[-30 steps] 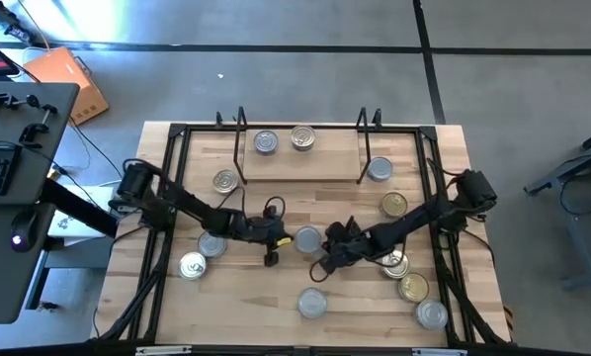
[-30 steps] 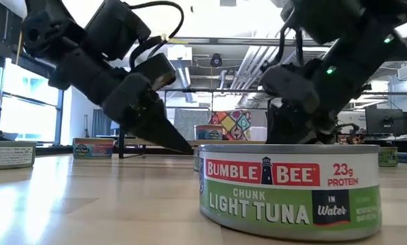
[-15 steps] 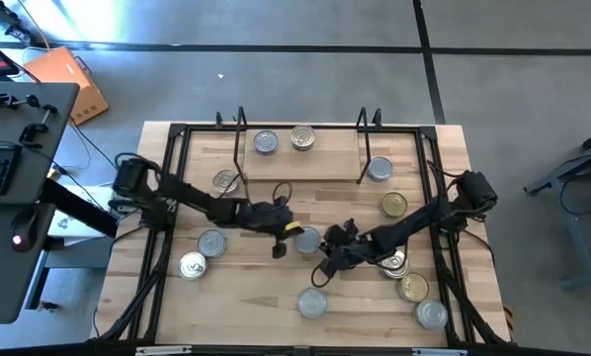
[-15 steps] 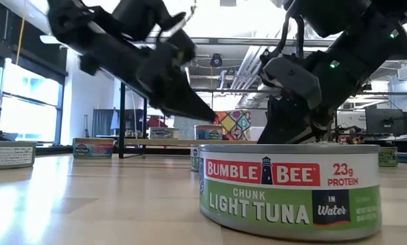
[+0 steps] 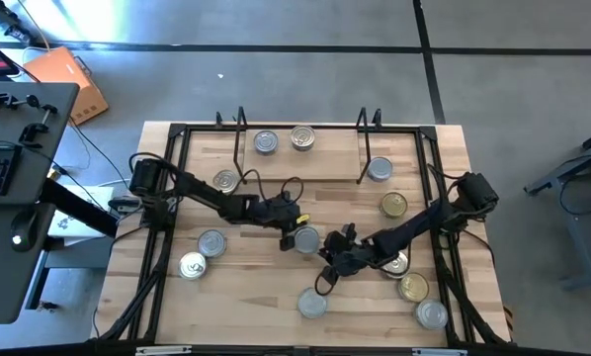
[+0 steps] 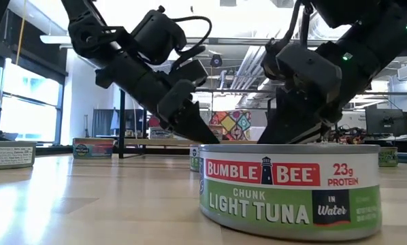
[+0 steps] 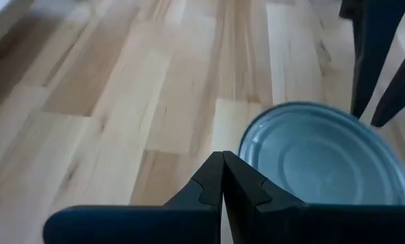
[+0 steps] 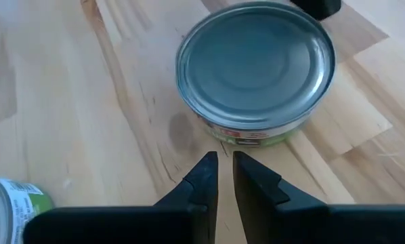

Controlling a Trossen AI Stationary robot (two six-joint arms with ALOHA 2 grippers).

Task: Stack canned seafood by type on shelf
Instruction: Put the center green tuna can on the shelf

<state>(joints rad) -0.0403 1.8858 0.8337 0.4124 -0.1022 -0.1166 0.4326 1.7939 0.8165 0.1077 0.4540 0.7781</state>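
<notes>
Silver-topped tin (image 5: 306, 239): mid-table, between both grippers.
Left gripper (image 5: 288, 240): fingers pressed together, empty.
Right gripper (image 5: 327, 261): fingers nearly together, empty.

Left gripper (image 5: 287, 240): moved toward the table's right edge, tips now just beside the middle silver-topped tin (image 5: 306, 239). Right gripper (image 5: 327, 269): shifted slightly toward the front edge.
</notes>
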